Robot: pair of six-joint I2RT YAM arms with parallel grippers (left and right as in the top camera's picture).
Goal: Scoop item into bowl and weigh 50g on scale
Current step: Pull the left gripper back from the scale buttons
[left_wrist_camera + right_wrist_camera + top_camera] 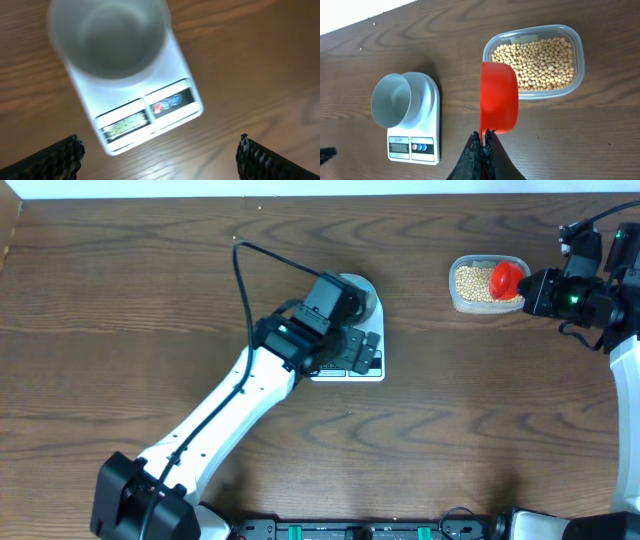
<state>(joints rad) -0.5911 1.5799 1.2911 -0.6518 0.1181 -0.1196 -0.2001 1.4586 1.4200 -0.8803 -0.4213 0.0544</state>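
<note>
Bowl (395, 100) empty, on scale (417, 145). Left gripper (160, 146) above scale, fingers apart. Right gripper (484, 136) clamped on red scoop (498, 97) beside tub (576, 50) of beans (540, 62).

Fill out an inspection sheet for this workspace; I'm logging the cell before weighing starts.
Surface: dark wood-grain table.
Job's things: empty bowl on scale; beans in clear tub; red scoop over the tub's edge.
Clutter: nothing seen.
End effectors: left end effector open above the scale; right end effector shut on the scoop.
Cables: black cable looping off the left arm.
Surroundings: white strip past the table's far edge.
</note>
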